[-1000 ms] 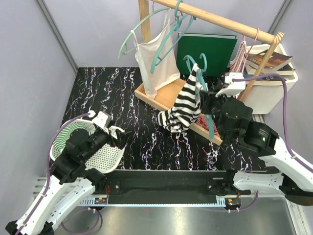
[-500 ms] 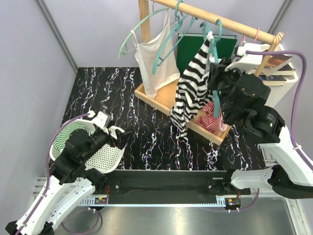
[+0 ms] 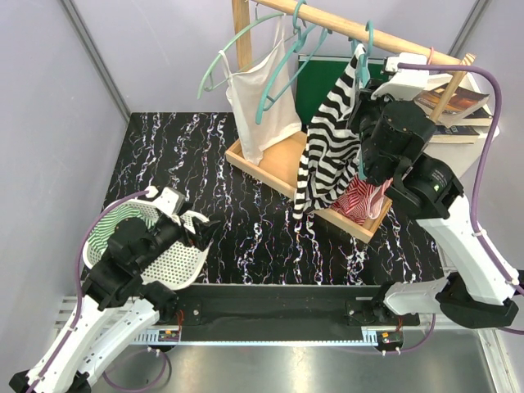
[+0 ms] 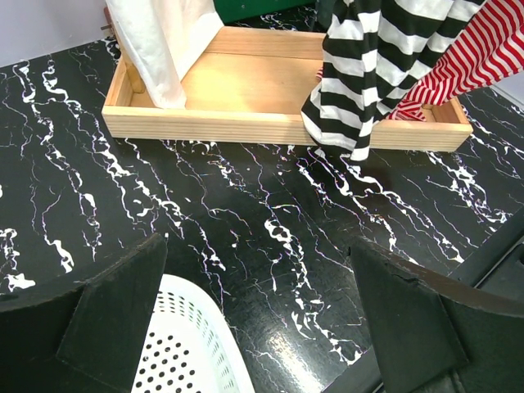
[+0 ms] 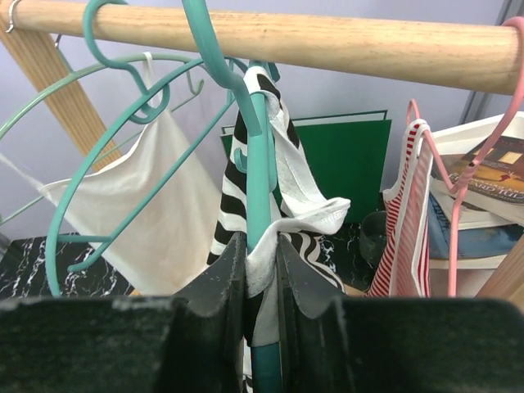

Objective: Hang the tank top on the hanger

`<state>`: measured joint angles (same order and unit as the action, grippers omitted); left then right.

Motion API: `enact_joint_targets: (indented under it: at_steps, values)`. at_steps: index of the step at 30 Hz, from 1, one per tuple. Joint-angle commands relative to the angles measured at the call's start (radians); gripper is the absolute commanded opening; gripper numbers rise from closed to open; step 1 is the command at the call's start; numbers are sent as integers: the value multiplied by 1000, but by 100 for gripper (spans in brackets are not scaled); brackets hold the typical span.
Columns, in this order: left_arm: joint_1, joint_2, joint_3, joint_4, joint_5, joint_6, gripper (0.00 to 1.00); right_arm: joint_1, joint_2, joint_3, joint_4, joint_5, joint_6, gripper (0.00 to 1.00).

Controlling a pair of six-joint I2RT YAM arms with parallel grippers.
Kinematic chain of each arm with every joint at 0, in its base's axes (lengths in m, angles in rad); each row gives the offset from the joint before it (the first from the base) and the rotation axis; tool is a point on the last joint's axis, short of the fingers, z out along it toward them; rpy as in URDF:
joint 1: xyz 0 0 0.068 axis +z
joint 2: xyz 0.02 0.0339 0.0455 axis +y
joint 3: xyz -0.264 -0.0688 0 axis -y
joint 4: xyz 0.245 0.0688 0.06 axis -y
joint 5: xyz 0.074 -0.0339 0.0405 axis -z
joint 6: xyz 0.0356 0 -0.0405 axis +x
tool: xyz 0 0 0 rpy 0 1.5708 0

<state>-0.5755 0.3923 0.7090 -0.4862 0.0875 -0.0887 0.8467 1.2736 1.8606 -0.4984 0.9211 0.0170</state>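
**Right claw holds the loaded hanger at the rail; hook seating not confirmed**

Your right claw is clamped narrow on the stem of the teal hanger, with a fold of the black-and-white striped tank top pinched in between the pads. The tank top is already on the hanger. It hangs below the claw, its hem low beside the wooden tray on the table. You cannot tell from these views whether the hem touches the tray.

The relation that matters is this: the hanger's long axis runs straight up from the claw to the wooden rail. The hook crosses in front of the rail and its tip leaves the top of the wrist view. Whether it sits over the rail cannot be confirmed. My judgement is that you should settle the hook onto the rail before you let go.

The slot is tight. A white top on teal hangers hangs to one side of it. A red-and-white garment on a pink hanger hangs just beside it on the other.

Your left claw is spread wide and empty, well above the table by the white basket, well apart from the rail. The right arm is plainly the nearer one.

No brand or label is legible. The green folder is blank. Print on the books is too small to read.
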Motion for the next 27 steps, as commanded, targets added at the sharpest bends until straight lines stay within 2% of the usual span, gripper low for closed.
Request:
enact_joint_targets:
  at_steps: [1, 11, 19, 27]
  values:
    - [5, -10, 4, 14, 23, -13, 99, -47, 1, 68, 61, -50, 17, 0]
    - [3, -12, 1, 14, 26, -13, 99, -227, 64, 152, -45, -165, 86, 0]
    - [3, -10, 1, 12, 27, -13, 99, -301, 32, 118, -49, -174, 110, 0]
    - [5, -7, 0, 12, 29, -14, 99, -360, 12, 3, -48, -203, 179, 0]
